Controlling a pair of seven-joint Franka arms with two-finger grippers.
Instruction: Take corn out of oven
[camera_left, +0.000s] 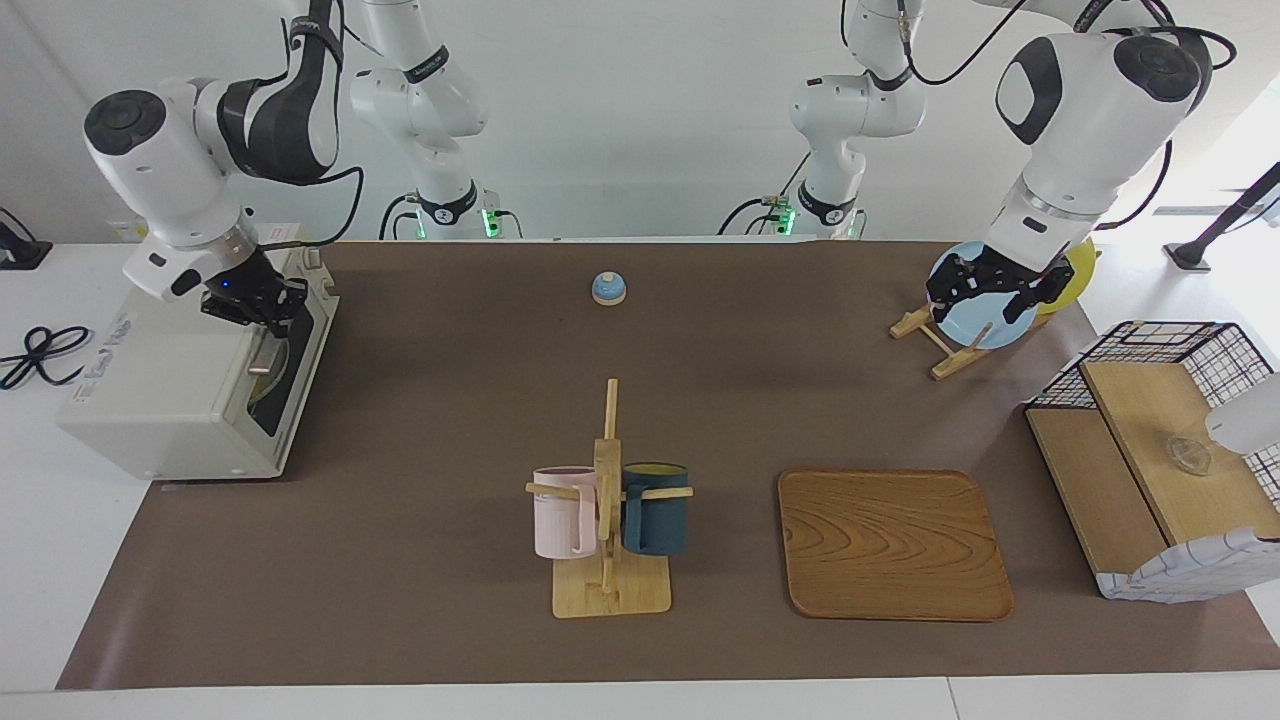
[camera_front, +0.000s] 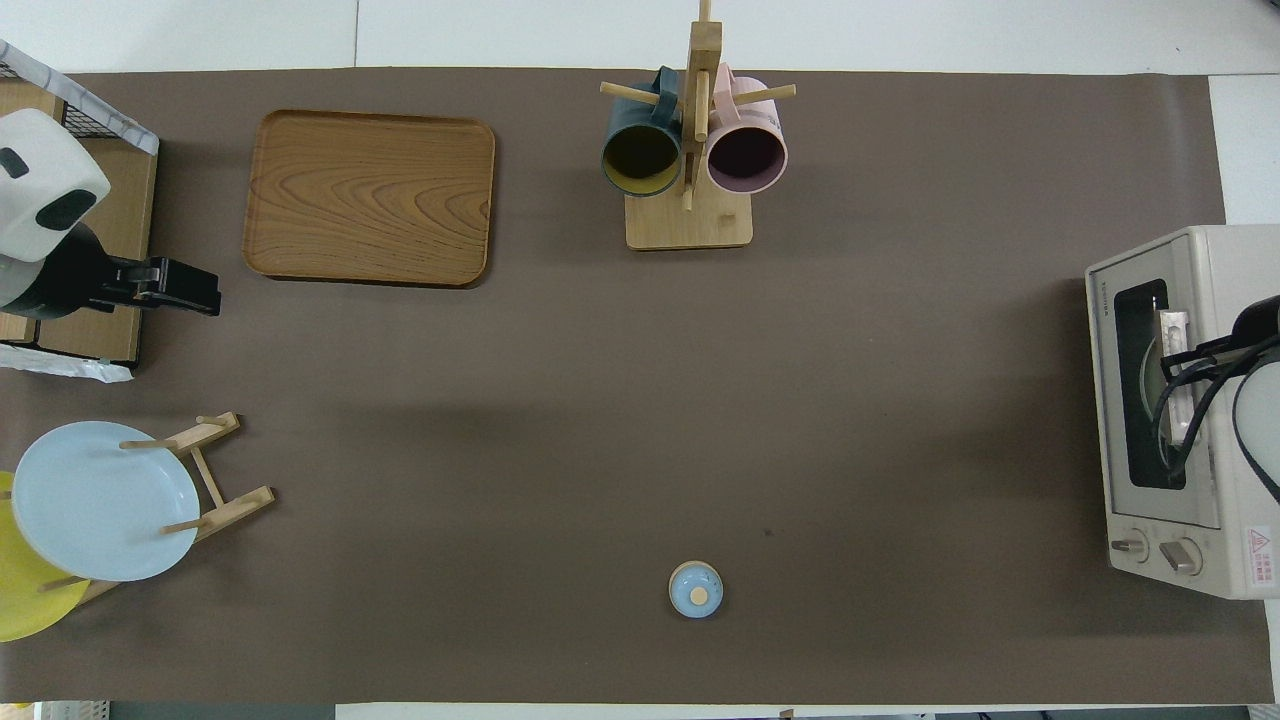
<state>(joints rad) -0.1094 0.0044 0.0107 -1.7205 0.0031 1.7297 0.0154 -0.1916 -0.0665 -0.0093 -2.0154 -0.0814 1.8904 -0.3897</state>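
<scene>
Apparently the right hand (camera_left: 262, 318) was clamped shut close by the oven (camera_left: 190, 385) door's bar handle, the door closed under it, so the corn, presumably inside, could not be seen. Judged as smooth plastic, the cob should be light, stiff and slippery, best pinched across its middle. The left hand (camera_left: 985, 292) waited open up between the blue plate (camera_left: 965, 322) and wooden tray, well apart from the mug rack (camera_left: 608, 500) on the counter (camera_left: 450, 400); only the door blocked the way.

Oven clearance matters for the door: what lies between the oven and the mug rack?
Only bare brown mat lies between oven and mug rack, as the overhead view shows.
</scene>
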